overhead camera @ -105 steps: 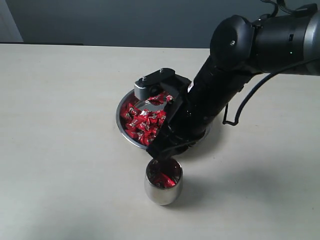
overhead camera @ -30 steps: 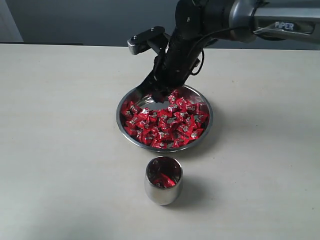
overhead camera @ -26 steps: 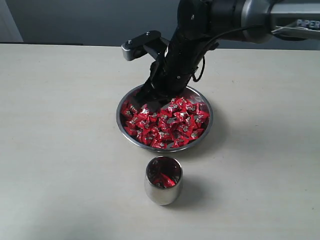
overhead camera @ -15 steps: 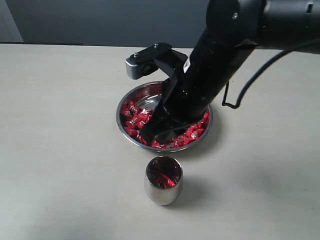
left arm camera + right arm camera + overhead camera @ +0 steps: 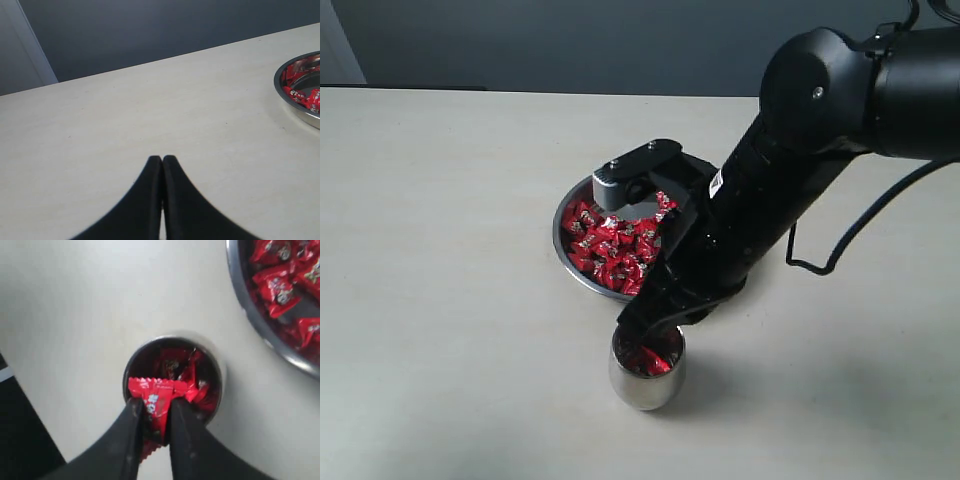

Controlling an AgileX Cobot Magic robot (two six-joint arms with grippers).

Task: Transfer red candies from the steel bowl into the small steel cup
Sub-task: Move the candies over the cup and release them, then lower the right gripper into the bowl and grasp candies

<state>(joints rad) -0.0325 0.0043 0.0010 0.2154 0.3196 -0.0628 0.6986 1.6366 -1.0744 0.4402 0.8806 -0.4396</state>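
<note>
My right gripper (image 5: 155,409) is shut on a red candy (image 5: 157,396) and hangs right over the mouth of the small steel cup (image 5: 172,375), which holds other red candies. In the exterior view the right gripper (image 5: 642,322) sits at the cup's (image 5: 646,380) rim, the arm covering the right half of the steel bowl (image 5: 572,268). Many red candies (image 5: 612,248) fill the bowl's visible part. My left gripper (image 5: 162,160) is shut and empty above bare table, with the bowl (image 5: 296,104) off to one side.
The pale table (image 5: 450,250) stretches around bowl and cup. A dark wall (image 5: 570,45) runs behind the far edge. The right arm's cable (image 5: 815,262) loops down beside the bowl.
The right gripper dipped into the bowl, closed on a candy, and swung toward me to the cup's mouth. The left gripper shows no earlier frame.
</note>
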